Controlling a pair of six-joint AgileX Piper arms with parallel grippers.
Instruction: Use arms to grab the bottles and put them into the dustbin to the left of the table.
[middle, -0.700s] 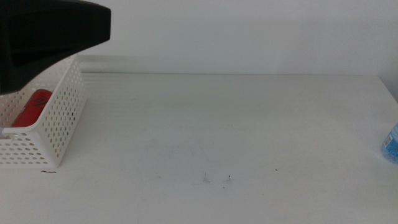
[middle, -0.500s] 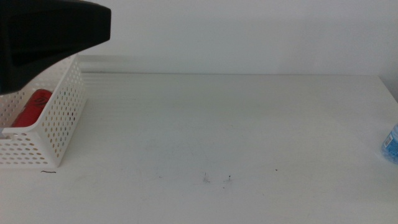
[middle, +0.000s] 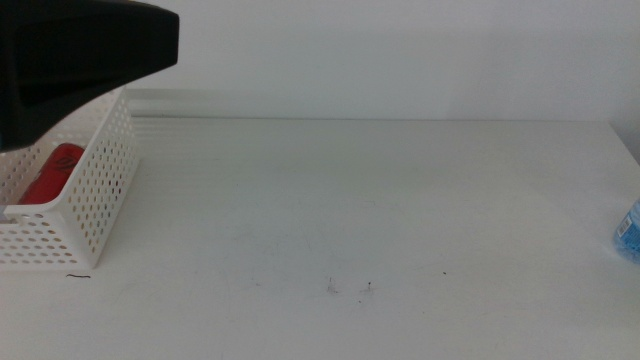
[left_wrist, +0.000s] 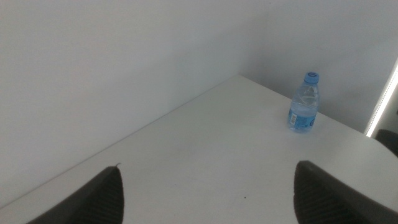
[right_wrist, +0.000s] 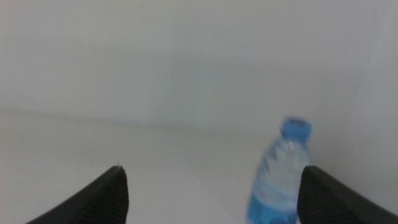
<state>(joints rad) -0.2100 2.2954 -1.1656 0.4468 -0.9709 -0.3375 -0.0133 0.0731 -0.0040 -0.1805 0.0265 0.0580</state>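
Looking for change: nothing has moved in the last moments.
Left end effector (left_wrist: 205, 199): spread wide and empty, up over the dustbin (middle: 95, 200) at the far left of the desk (middle: 350, 200).
Red can (middle: 55, 172): lies inside the dustbin.
Water bottle (middle: 629, 232): stands upright at the desk's right edge, not yet grabbed.
Right end effector (right_wrist: 211, 199): spread, empty, near the bottle.
Meaning: the water bottle looks like the next thing to grab.

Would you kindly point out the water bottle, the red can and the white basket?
water bottle (left_wrist: 304, 104), left wrist view, its clear body.
red can (middle: 55, 172), middle view, its side, inside the basket.
white basket (middle: 100, 190), middle view, its perforated wall.
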